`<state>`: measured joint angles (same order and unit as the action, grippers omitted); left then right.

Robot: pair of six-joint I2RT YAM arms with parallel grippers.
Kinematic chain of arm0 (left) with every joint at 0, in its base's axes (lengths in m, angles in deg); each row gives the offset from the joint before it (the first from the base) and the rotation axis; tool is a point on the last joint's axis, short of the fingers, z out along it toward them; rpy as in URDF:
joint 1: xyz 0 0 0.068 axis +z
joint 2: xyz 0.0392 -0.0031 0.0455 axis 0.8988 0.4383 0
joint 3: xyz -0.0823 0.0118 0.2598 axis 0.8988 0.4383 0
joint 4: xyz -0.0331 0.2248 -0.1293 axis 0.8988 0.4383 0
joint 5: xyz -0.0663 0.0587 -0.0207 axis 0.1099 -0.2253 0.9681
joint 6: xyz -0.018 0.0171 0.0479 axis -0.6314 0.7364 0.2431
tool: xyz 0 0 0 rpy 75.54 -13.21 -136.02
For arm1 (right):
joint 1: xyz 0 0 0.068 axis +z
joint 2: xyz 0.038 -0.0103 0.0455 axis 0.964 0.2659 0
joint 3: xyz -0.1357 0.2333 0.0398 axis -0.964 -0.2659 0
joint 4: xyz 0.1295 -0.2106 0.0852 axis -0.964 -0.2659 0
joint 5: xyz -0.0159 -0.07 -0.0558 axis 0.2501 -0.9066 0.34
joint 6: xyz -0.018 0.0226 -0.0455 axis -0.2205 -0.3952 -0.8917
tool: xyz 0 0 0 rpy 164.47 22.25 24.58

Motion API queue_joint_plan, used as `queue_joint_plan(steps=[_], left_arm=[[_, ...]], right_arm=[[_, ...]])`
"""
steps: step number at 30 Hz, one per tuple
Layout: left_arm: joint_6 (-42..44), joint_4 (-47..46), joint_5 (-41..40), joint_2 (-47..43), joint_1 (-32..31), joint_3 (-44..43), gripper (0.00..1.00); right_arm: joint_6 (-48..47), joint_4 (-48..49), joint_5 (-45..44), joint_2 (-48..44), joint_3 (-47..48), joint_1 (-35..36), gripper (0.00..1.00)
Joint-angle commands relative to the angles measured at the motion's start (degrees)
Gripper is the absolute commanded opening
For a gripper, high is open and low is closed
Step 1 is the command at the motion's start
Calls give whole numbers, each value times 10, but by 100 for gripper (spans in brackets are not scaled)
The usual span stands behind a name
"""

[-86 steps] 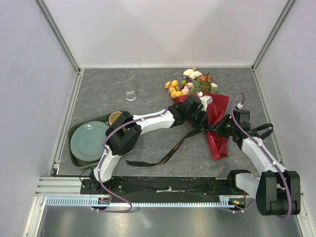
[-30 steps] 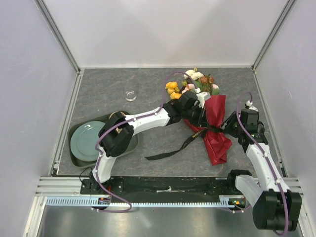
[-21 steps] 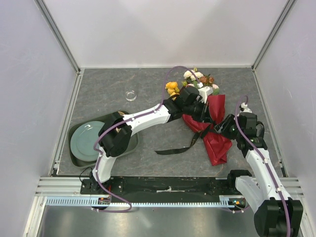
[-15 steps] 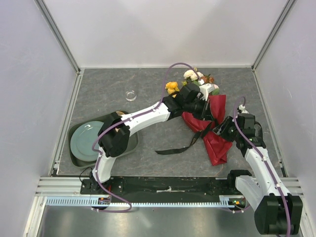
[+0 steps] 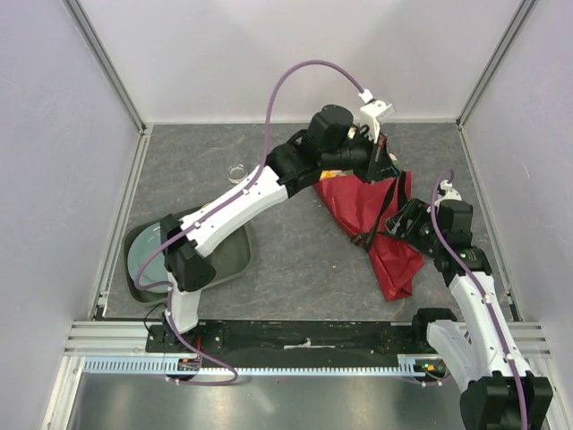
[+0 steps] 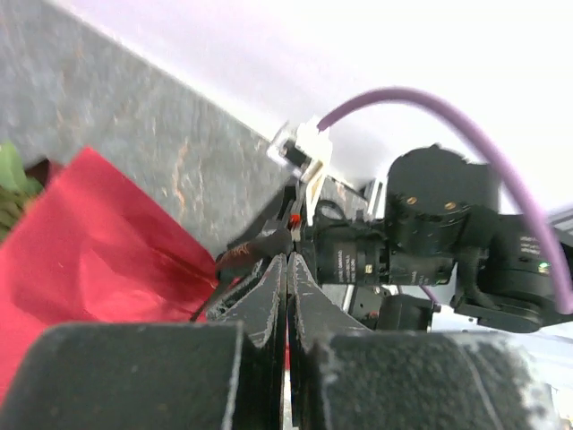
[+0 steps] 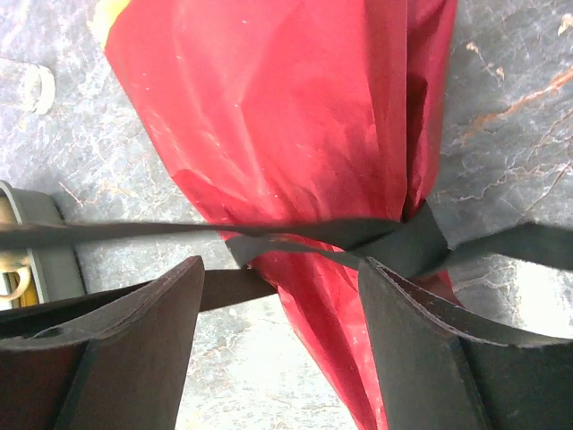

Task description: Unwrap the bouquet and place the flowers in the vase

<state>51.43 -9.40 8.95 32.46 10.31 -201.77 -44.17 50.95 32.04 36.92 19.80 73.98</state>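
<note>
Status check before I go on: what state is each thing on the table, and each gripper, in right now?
Left gripper: shut on the ribbon, raised above the paper.
Right gripper: open, held above the paper beside the tie.
Ribbon: taut, still tied round the paper.
Paper: still wrapped, lying down.
Flowers: still in the paper, mostly hidden.
Vase: upright, no flowers in it.
Plate: lying flat.

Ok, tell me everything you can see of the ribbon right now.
The ribbon is a flat black band, fabric by the look, wrapped round the narrow waist of the red paper. It bunches at the paper's edge; strands lead off both ways. One runs taut up to the raised, shut left pincer, which seems to grip it. The open right pincer hovers beside the tie. No lettering is legible.
</note>
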Motion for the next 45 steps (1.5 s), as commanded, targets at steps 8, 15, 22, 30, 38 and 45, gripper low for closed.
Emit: queue_joint_plan(steps=[8, 15, 22, 30, 38, 45], left_arm=[[155, 16, -105, -64, 3, -157, 2], [263, -26, -162, -100, 3, -215, 2], [323, -49, -204, -158, 3, -225, 2], [377, -79, -217, -240, 3, -225, 2], [352, 0, -280, -278, 3, -143, 2], [266, -32, -330, -354, -17, 37, 2]], right_arm=[[-13, -28, -19, -35, 54, 1, 82], [-15, -35, -37, -39, 56, 1, 82], [-15, -32, -49, -26, 54, 1, 82], [-14, -18, -49, -4, 54, 1, 82], [-12, 2, -27, 13, 45, 1, 82], [-14, 14, -17, 30, 40, 1, 82]])
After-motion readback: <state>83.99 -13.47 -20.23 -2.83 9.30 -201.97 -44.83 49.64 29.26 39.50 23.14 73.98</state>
